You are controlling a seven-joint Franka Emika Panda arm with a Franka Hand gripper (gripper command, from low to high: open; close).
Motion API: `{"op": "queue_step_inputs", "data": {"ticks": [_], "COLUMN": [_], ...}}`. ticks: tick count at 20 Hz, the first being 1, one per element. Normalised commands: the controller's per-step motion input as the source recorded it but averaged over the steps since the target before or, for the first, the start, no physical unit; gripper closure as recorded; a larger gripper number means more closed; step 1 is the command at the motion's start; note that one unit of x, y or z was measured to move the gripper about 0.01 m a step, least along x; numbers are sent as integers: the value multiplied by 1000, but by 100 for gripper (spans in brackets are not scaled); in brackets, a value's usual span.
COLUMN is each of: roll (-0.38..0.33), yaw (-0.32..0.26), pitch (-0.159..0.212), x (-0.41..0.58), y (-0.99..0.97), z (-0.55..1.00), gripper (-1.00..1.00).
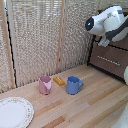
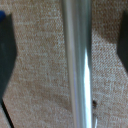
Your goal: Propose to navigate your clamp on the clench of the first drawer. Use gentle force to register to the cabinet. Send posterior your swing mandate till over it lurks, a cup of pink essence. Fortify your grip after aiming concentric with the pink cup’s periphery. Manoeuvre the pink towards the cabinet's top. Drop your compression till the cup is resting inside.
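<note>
My white-and-grey pincer (image 1: 106, 40) stands wide, its fingers (image 2: 6, 55) straddling but not touching the slim silver bar handle (image 2: 79, 65) of the dark brown cabinet's (image 1: 111, 60) uppermost drawer. Rigid, probably slippery: grasp mid-bar. The pale pink mug (image 1: 45, 85) sits mid-tabletop.

I see the pink cup (image 1: 45, 85) on the worktop (image 1: 95, 102), the cabinet (image 1: 111, 61) well off toward the exterior view's right of it

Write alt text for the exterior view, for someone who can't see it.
A white robot arm's clamp reaches the top of a dark brown cabinet at the exterior view's right. On the wooden table stand a pink cup and a blue mug, a small yellow block between them, a white plate nearby.
</note>
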Motion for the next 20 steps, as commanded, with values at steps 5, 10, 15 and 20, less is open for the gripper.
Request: {"op": "queue_step_inputs", "data": {"ticks": [5, 10, 15, 20], "roll": [22, 67, 107, 73], "yaw": [23, -3, -159, -196], "pitch": [0, 5, 0, 0], "x": [-6, 5, 0, 0], "y": [-262, 105, 474, 469], "z": [6, 197, 430, 305], "gripper": [100, 100, 100, 100]}}
